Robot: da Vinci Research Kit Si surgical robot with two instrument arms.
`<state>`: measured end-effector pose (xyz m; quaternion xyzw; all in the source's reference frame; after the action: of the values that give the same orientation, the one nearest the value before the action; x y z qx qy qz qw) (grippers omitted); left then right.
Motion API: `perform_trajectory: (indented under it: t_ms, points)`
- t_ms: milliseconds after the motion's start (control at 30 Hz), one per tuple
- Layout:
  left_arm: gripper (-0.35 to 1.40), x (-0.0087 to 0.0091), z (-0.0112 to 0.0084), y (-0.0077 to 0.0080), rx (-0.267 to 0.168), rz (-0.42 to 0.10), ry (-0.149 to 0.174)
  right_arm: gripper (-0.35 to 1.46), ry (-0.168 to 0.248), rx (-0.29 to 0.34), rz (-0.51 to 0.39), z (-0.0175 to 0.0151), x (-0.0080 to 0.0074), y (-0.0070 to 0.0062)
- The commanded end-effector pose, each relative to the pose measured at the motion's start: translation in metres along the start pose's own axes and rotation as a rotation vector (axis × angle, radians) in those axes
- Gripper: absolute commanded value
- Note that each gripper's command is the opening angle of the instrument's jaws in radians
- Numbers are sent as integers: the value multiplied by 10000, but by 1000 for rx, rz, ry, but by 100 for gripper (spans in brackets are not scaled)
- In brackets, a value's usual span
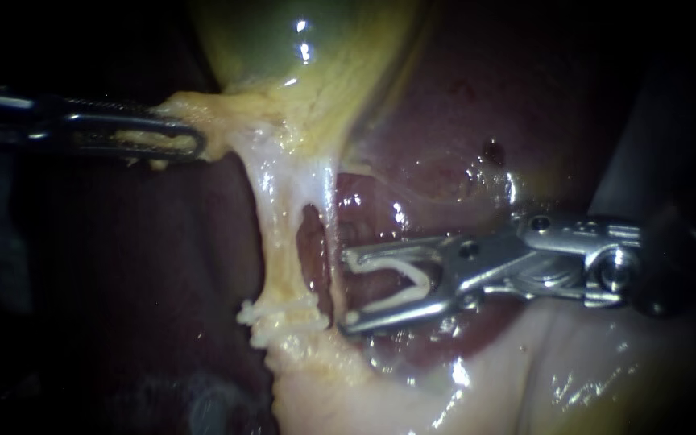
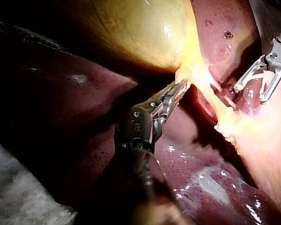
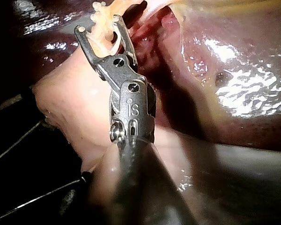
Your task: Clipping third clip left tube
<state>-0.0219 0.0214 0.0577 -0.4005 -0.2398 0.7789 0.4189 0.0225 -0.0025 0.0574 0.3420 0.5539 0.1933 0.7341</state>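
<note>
Nearest the camera, the right instrument (image 1: pixel 350 292) carries a white clip (image 1: pixel 400 282) cradled in its jaws. They stand wide apart, one clip leg lying along each, with no tissue between them. The worry starts there. The tips sit just beside a thin strand (image 1: pixel 333 225), while the left tube (image 1: pixel 279 242) — as I read it, the broader pale strand beyond the reddish gap — lies on that strand's far side. Closing from here could catch the thin strand instead, or both at once. A shallow advance would likely leave the clip across only part of the tube, and a lower jaw driven blind could dig into the pale tissue (image 1: pixel 525 370) below it. (I can make out white clips already seated at the lower end of the broader strand, so spacing against them can be judged.)

Further off, the left instrument (image 1: pixel 195 138) has its jaws pinched on yellow tissue (image 1: pixel 211 109) at the gallbladder's neck, drawing the strands taut toward its side. If that hold slips or tears the fat, the tube would slacken and drift off line.

The right shaft comes in slanting from the upper right, wrist bent, the jaw opening facing the strands side-on. The left shaft lies level, its jaws pointing at the neck. Behind both rise the gallbladder (image 1: pixel 308 64) and the dark liver (image 1: pixel 445 145).
</note>
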Motion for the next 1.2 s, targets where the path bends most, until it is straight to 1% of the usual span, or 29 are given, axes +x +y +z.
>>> perform_trajectory:
  t_ms: [33,133,300,400,500,667,800,1200]
  points:
    - [-35,0,0,0,0,0,0,50,-1,-2,0,2,-1,1]
    - [-35,0,0,0,0,0,0,50,-1,-4,-3,6,-5,3]
    - [-35,0,0,0,0,0,0,50,-5,-5,-10,16,-18,11]
    - [-35,0,0,0,0,0,0,50,-6,-10,-15,20,-28,20]
    - [-35,0,0,0,0,0,0,50,-7,-14,-24,22,-35,30]
    - [-35,0,0,0,1,0,0,50,-8,-22,-12,26,-49,45]
    - [-35,0,0,0,1,0,0,50,-10,-21,7,30,-57,55]
    - [-35,0,0,0,1,0,0,50,-17,-3,42,46,-69,70]
